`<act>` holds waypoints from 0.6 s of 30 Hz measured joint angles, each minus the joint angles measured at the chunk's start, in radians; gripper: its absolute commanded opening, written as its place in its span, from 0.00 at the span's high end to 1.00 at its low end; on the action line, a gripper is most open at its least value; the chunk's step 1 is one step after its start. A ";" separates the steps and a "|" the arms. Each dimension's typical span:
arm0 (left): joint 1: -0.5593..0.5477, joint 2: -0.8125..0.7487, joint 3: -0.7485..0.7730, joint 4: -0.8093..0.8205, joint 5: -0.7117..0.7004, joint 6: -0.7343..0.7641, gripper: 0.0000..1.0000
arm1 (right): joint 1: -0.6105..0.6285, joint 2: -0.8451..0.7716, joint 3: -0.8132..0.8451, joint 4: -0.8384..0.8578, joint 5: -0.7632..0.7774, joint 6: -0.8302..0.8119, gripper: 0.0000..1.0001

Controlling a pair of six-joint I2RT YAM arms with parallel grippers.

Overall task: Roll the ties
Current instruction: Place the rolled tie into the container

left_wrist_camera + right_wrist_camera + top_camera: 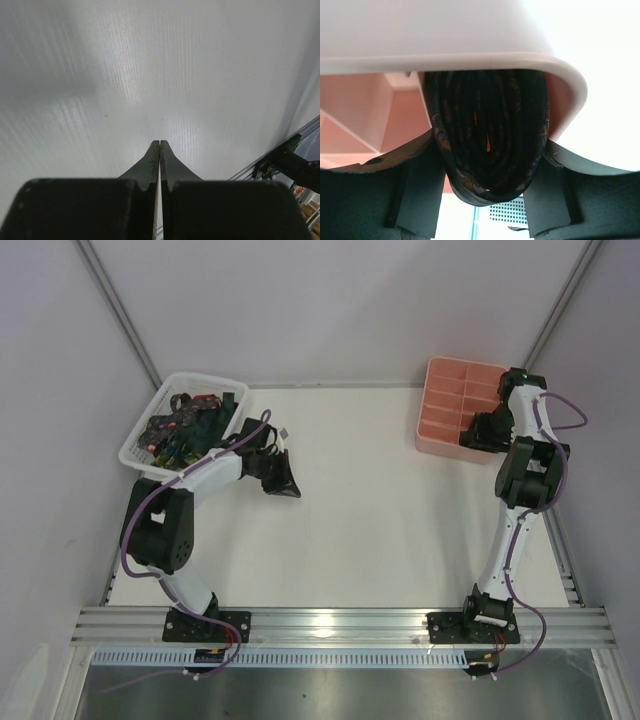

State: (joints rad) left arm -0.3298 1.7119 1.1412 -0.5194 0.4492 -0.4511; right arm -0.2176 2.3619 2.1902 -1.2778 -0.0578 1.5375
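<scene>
A brown patterned tie (pixel 465 125), rolled into an oval coil, fills the gap between my right gripper's (pixel 487 140) fingers and touches both of them. The jaws stand wide around it. The coil sits just under the rim of the pink tray (pixel 470 60). From above, my right gripper (pixel 480 430) is at the tray's near right corner and the roll is hidden by the arm. Several more ties (pixel 185 425) lie tangled in the white basket (pixel 140 445). My left gripper (pixel 285 485) hovers over bare table right of the basket, shut and empty; its fingertips (pixel 155 150) are pressed together.
The pink tray (pixel 440 445) with its compartments stands at the back right, the white basket at the back left. Grey walls close off the back and sides. A metal rail (pixel 340 625) runs along the near edge by the arm bases.
</scene>
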 measured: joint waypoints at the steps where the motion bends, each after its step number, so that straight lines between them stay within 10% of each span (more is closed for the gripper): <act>1: 0.002 0.000 0.000 0.000 0.000 0.000 0.98 | 0.000 0.000 0.003 0.000 -0.001 -0.004 0.35; 18: 0.011 0.000 0.000 0.002 0.008 -0.002 0.98 | -0.006 0.070 0.054 -0.010 -0.011 -0.082 0.20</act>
State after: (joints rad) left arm -0.3183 1.7119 1.1412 -0.5175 0.4568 -0.4526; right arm -0.2241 2.4317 2.2444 -1.2877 -0.0689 1.4559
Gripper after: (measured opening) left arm 0.022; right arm 0.784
